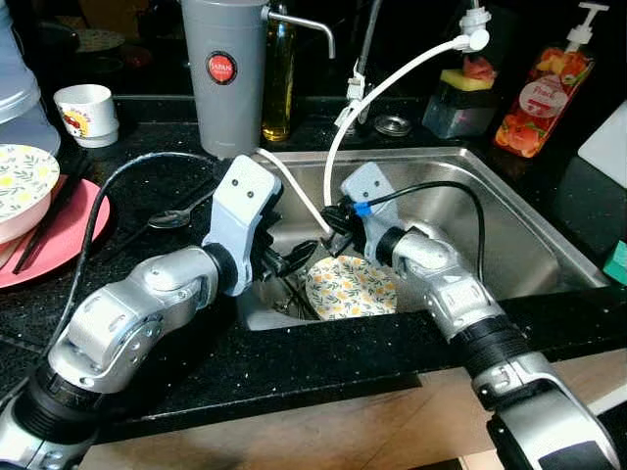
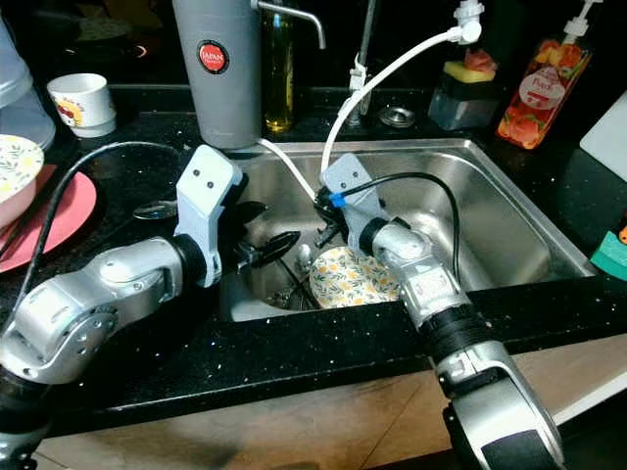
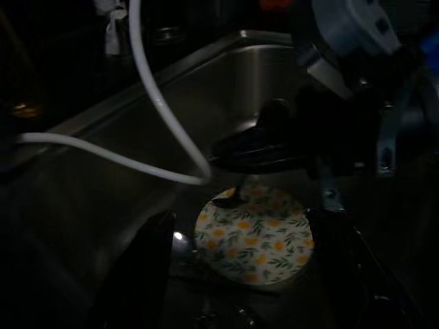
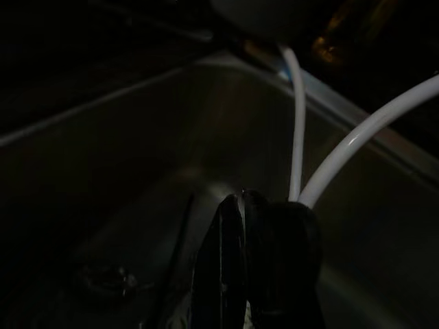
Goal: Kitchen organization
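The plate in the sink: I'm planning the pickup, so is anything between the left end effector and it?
No. A white hose loops down just above the plate, by the right end effector, clear of the left end effector's path.

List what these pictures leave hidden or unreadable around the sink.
- Left gripper: eye views show dark fingers against the dark sink; open or shut is unclear.
- Right gripper: fingers look pressed together in the right wrist view; anything between them is lost in the dark.
- Plate: its near edge is cut off by the counter.
- Utensils by the drain: too dark and small to identify.
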